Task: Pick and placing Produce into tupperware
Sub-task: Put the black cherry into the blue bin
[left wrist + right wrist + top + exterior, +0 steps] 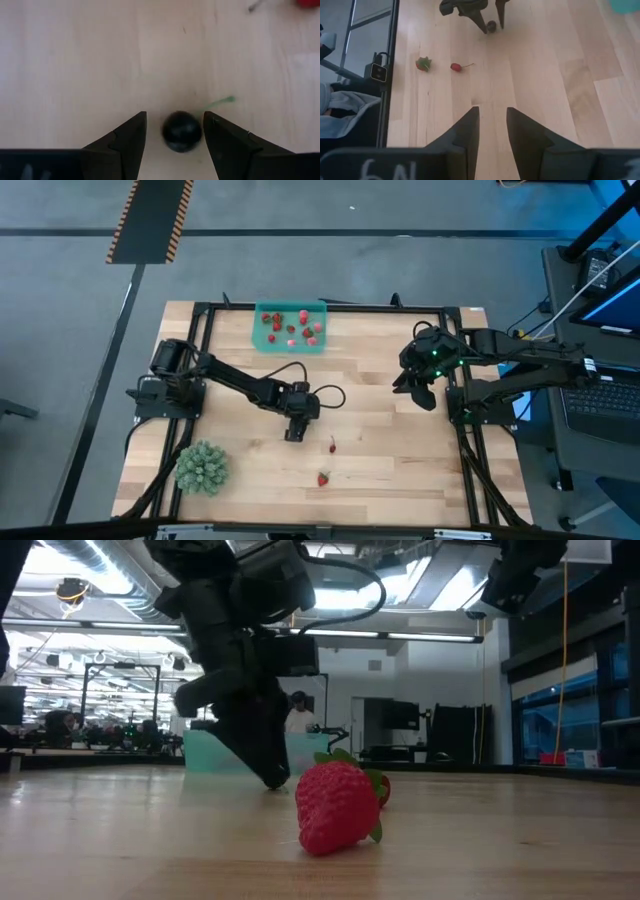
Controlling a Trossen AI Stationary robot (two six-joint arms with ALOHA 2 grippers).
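My left gripper [295,434] points down at the middle of the table, open. Its fingers stand on either side of a small dark round fruit [182,131] with a green stem [220,103]; a gap shows on both sides. The right wrist view shows the same fruit [491,25] between those fingers. The teal tupperware [262,338] sits at the far edge with several red and pink fruits inside. A cherry-like red fruit [332,445] and a strawberry [323,478] lie loose on the wood. My right gripper [413,388] hovers open at the table's right.
A spiky green ball [203,467] rests at the near left corner. In the low view the strawberry [338,805] lies close to the camera, the left gripper [270,775] behind it. A black frame [330,307] runs around the table. Bare wood lies between the grippers.
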